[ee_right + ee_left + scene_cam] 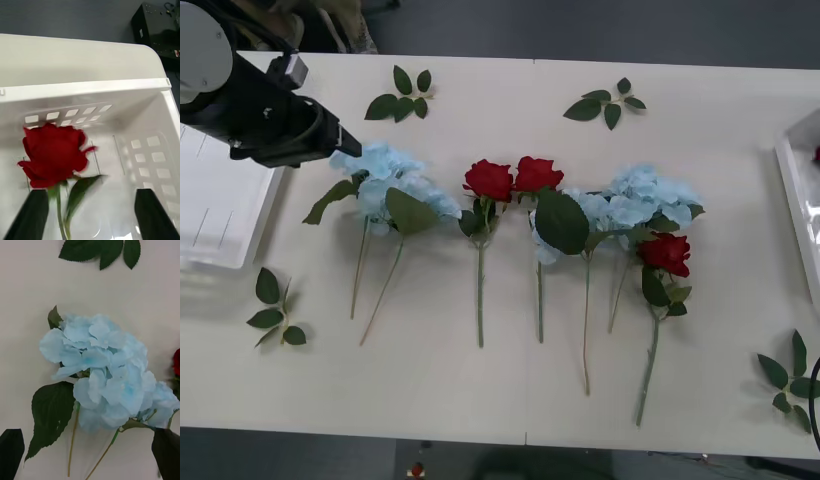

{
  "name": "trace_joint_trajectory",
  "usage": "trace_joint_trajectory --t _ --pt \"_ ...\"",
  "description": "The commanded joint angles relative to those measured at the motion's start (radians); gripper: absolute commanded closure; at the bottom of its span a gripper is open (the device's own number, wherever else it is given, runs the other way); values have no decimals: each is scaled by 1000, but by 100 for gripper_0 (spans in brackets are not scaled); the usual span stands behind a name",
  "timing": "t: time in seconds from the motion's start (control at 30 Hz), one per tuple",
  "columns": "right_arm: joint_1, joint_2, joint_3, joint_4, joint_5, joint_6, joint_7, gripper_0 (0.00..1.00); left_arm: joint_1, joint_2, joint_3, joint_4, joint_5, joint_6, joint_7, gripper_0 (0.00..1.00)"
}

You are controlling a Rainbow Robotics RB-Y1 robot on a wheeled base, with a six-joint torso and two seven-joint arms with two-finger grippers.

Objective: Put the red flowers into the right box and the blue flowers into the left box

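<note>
Front view, largest first: the table (pixel 480 400) carries a row of stems. The left box (pixel 220 215) sits at 9 o'clock and the right box (pixel 802 200) at 3 o'clock, only its rim in frame. The blue flowers (pixel 385 185) lie in two clumps, one at 10 o'clock under the left arm, another (pixel 635 200) right of centre. The red flowers (pixel 490 180) lie at centre and (pixel 667 253) toward 4 o'clock.

The left gripper (pixel 90 453) hangs over the near blue cluster with its fingers spread wide and nothing held. The right gripper (pixel 92 213), above the right box's slotted wall (pixel 150 157), is likewise spread; a rose (pixel 52 155) sits between the fingers, apparently loose.

Handling judgement: light, soft fabric heads that crush easily; thin, springy stems. Best taken on the stem just below the head. Loose leaf sprigs (pixel 402 97) are not targets.
</note>
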Motion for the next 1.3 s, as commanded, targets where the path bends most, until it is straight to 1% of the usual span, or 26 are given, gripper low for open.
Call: trace_joint_trajectory --t 0.03,0.13,0.27,0.4,0.47,0.63,0.73,0.77,0.83,0.97,1.0,1.07,1.1,1.17,1.2,1.23,1.3 --pt "-14 -30 2 -20 -12 -1 -1 6 -32 23 -55 -29 16 41 -131 0" --pt "-14 -34 -4 -20 -23 17 10 5 -23 23 -112 -29 8 33 -157 0" --pt "-14 -48 -4 -20 -110 43 33 1 11 20 -167 -29 -6 -42 -153 0" --pt "-14 -64 -12 -22 -205 85 134 0 48 18 -227 -20 -26 -129 -146 0" --pt "-14 -67 -16 -22 -259 104 175 0 51 10 -239 -3 -46 -131 -142 0" --pt "-14 -90 -16 -28 -441 207 212 0 49 0 -239 25 -133 -151 -142 0" --pt "-11 -102 -13 -47 -530 289 212 0 51 -11 -239 61 -159 -218 -140 0" --pt "-2 -105 -13 -74 -555 318 212 0 51 -17 -239 84 -155 -258 -139 0" --pt "28 -104 -10 -145 -573 351 203 0 51 -27 -241 112 -153 -307 -139 0" --pt "163 -102 -4 -393 -632 410 119 0 42 -53 -241 170 -155 -382 -139 0" --pt "181 -100 -2 -430 -635 416 102 0 40 -56 -241 178 -156 -388 -139 0" --pt "267 -94 -2 -573 -645 433 43 0 29 -68 -249 196 -167 -392 -139 0" --pt "287 -94 -2 -603 -653 433 30 0 26 -68 -255 201 -170 -395 -139 0" --pt "371 -94 -2 -726 -679 433 -20 0 14 -68 -289 207 -182 -398 -137 0" --pt "391 -94 -2 -755 -687 431 -32 0 13 -68 -296 210 -184 -402 -136 0" --pt "433 -94 -2 -814 -701 427 -58 0 11 -68 -312 215 -190 -411 -134 0" --pt "488 -93 -2 -898 -716 424 -93 0 11 -68 -333 218 -210 -424 -131 0"
